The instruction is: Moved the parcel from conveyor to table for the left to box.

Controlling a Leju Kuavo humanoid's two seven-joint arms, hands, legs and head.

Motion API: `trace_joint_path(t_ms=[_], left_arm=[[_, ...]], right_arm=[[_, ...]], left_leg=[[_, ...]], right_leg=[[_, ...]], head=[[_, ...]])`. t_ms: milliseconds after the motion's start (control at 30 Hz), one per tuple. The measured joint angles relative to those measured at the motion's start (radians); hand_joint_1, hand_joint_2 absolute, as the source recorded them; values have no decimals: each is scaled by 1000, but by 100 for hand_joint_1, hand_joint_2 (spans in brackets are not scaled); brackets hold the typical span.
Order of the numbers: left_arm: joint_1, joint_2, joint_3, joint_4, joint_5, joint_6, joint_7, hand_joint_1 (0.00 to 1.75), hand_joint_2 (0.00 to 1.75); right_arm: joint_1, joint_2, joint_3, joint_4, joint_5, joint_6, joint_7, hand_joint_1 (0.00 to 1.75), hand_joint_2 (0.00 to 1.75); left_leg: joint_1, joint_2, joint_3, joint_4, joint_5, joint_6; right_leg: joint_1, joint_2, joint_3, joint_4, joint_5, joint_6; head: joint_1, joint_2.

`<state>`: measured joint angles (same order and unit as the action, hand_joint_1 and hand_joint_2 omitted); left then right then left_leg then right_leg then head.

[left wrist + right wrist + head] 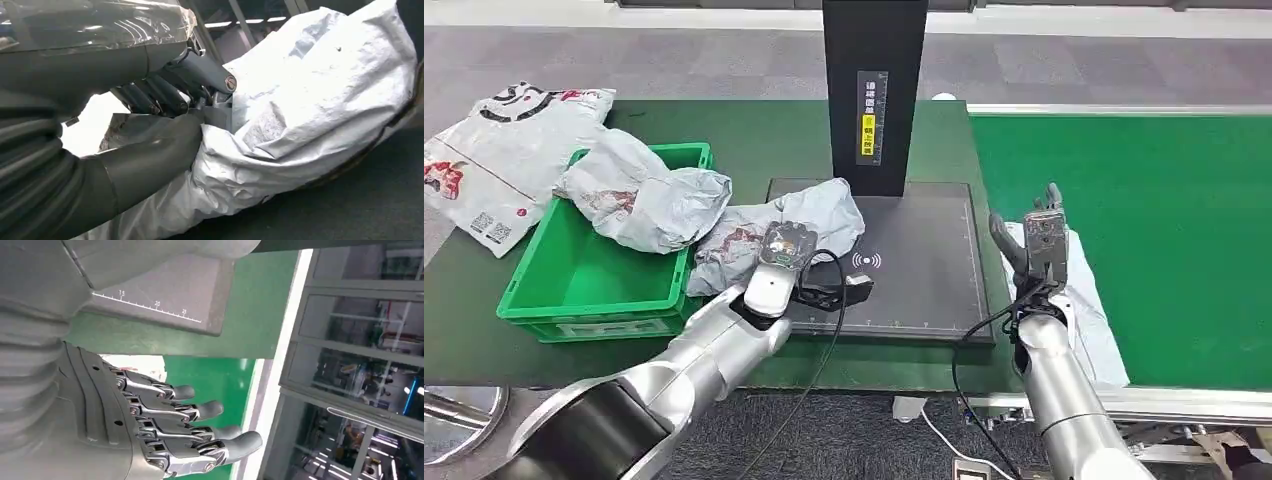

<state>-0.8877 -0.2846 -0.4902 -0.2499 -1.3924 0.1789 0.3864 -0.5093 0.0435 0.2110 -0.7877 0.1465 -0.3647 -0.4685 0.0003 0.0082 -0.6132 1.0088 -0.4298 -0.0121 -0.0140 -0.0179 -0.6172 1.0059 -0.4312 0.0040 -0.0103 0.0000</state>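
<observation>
A crumpled grey parcel (824, 212) lies on the black scanning mat (924, 270), between the green box (589, 310) and the scanner post. My left hand (784, 250) rests on its near side. In the left wrist view the thumb (150, 160) and the dark fingers (165, 97) pinch a fold of this parcel (310, 100). My right hand (1036, 238) stands upright at the conveyor's left edge with its fingers (200, 412) spread and nothing in them. A flat white parcel (1089, 310) lies on the belt just behind and below it.
The green box holds another grey parcel (649, 195) that bulges over its rim. A printed bag (504, 150) lies on the table at far left. The black scanner post (874, 90) rises behind the mat. A black cable (834, 290) crosses the mat's front. The green conveyor (1164, 230) runs off to the right.
</observation>
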Motion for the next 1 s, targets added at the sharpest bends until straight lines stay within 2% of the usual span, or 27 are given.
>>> trace_joint_path(t_ms=[767,867,1000], left_arm=[[0,10,0,1,-28,34,12,175,175],[-2,16,0,0,-40,149,13,175,175],[-26,26,0,-7,-5,341,-50,175,175]], right_arm=[[0,5,3,0,3,-4,-2,0,175],[-3,9,3,1,8,-4,-7,0,175],[-15,18,3,9,14,-7,-7,0,175]], left_leg=[[0,0,0,0,0,0],[0,0,0,0,0,0],[0,0,-1,0,1,0]], right_leg=[[0,0,0,0,0,0],[0,0,0,0,0,0],[0,-1,-1,0,0,0]], head=[[0,0],[0,0],[0,0]])
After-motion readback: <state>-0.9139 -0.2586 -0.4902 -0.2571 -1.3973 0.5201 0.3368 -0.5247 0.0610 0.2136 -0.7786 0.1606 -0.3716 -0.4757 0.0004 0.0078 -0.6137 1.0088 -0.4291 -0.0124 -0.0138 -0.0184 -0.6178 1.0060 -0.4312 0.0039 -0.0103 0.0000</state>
